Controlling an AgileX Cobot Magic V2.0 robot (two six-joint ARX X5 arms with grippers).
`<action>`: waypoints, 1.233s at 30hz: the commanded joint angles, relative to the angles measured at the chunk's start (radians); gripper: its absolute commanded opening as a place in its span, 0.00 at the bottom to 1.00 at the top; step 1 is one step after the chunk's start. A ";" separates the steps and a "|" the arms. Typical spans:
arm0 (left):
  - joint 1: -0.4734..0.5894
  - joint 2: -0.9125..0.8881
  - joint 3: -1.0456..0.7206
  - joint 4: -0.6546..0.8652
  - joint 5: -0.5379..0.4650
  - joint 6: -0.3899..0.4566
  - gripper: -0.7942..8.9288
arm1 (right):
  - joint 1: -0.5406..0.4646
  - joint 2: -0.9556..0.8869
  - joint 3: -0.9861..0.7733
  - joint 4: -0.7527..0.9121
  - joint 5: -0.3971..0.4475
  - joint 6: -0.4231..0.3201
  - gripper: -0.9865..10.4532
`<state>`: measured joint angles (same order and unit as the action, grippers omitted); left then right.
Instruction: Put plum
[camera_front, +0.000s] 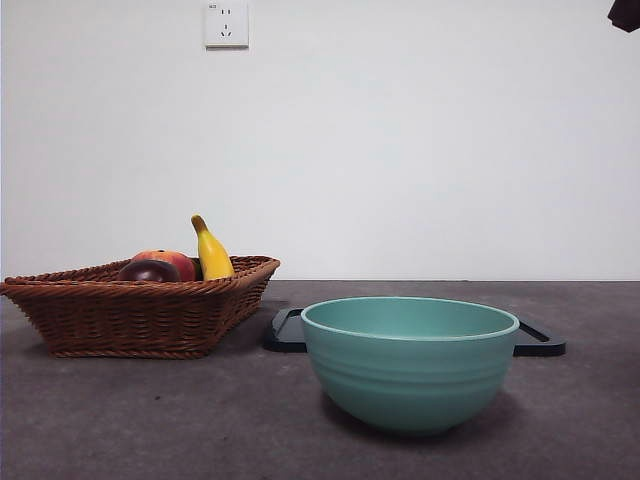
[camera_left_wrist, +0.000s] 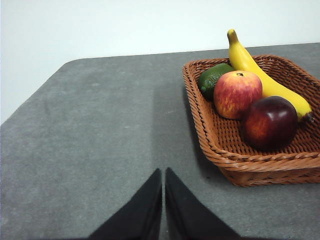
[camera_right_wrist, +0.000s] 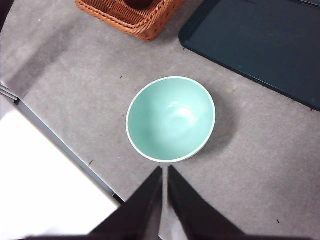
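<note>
On the tabletop a basket stood to the left and a bowl to the right and nearer the front. A tray lay just behind the bowl. In the basket, the plum sat in front, an apple just behind it, and a banana beside them, leaning.

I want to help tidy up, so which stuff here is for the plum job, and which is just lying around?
For the job:
- plum, in the wicker basket
- left tool, shut, nearest the basket
- right tool, shut, above the green bowl

Just lying about:
- red-orange fruit
- banana
- green fruit
- dark tray
- wall socket
</note>
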<state>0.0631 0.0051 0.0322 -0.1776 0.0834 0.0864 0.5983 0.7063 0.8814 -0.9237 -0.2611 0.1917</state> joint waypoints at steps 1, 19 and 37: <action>0.002 -0.002 -0.021 -0.007 0.002 -0.008 0.09 | 0.007 0.004 0.018 0.010 -0.001 0.010 0.09; 0.002 -0.002 -0.021 -0.008 0.002 -0.008 0.09 | -0.087 -0.071 0.009 0.062 0.081 -0.076 0.09; 0.002 -0.002 -0.021 -0.008 0.002 -0.008 0.09 | -0.572 -0.643 -0.733 0.835 0.325 -0.090 0.09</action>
<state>0.0631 0.0051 0.0322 -0.1776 0.0834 0.0864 0.0277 0.0715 0.1577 -0.1066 0.0589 0.1078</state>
